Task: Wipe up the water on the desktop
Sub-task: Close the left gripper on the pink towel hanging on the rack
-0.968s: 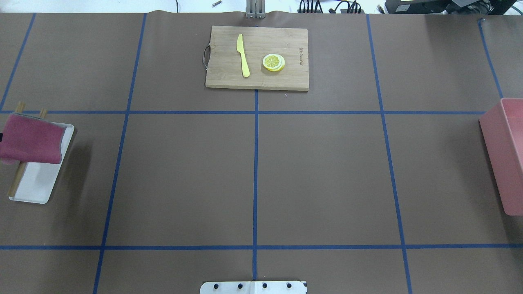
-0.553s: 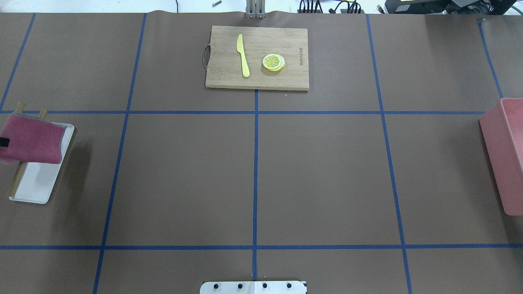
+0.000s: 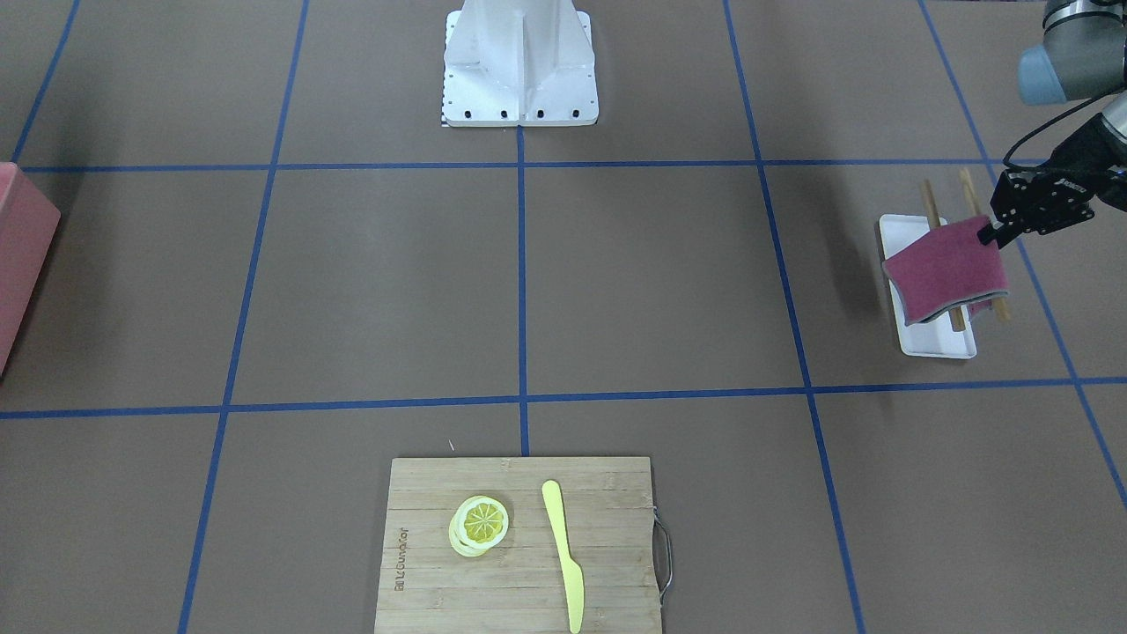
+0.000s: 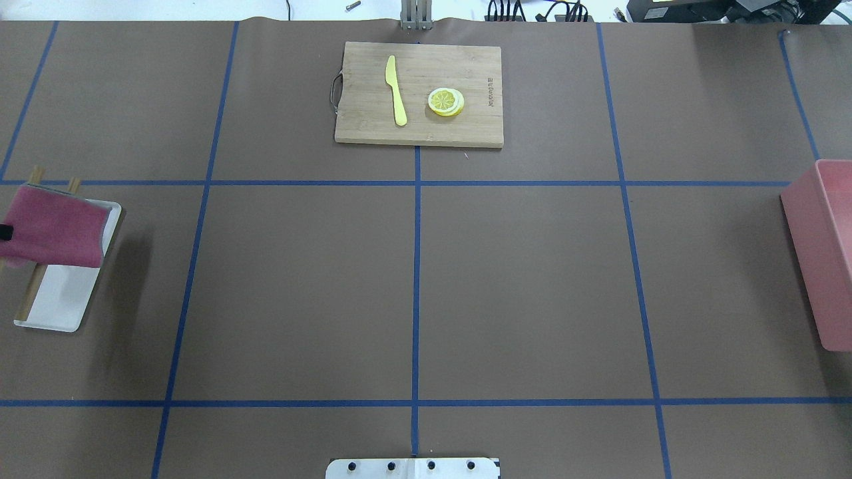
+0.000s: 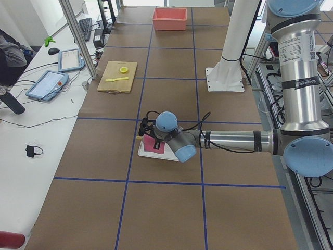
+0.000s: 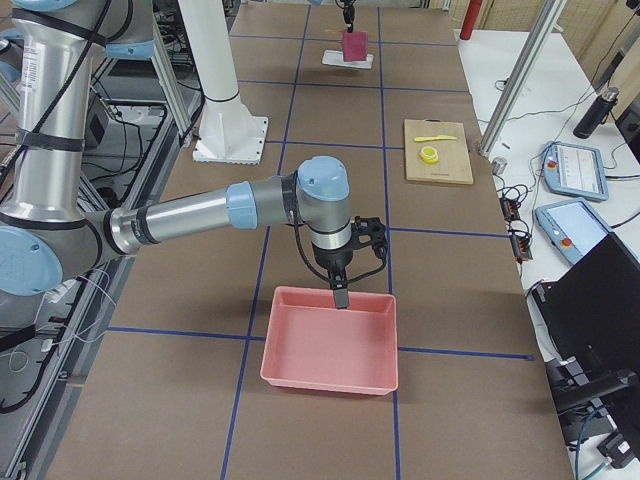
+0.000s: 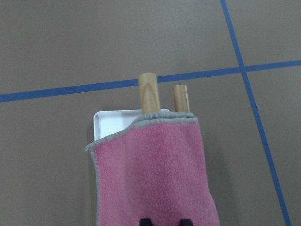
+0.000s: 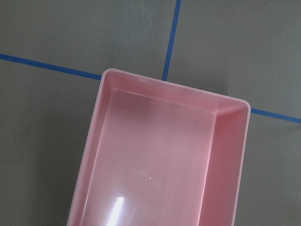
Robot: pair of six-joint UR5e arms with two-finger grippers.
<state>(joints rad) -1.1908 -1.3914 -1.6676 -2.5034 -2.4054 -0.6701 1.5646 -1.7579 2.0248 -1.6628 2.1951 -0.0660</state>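
Overhead exterior view: the desktop, brown and gridded with blue tape, fills the frame from edge to edge. At 9 o'clock a pink cloth hangs over a white tray and over two wooden rods that lie across that tray. The left gripper is closing its fingers on one edge of the cloth. In the left wrist view the two dark fingertips press into the fabric at the bottom of the frame, and the rod ends poke out beyond the cloth's far edge. The cloth touches the rods.

At 12 o'clock a bamboo cutting board carries a yellow knife and, just beside it, a stack of lemon slices. At 3 o'clock stands a pink bin.

The right gripper hovers over the bin's rim on the side toward the middle of the table. It shows only in the exterior right view, its fingers wide apart.
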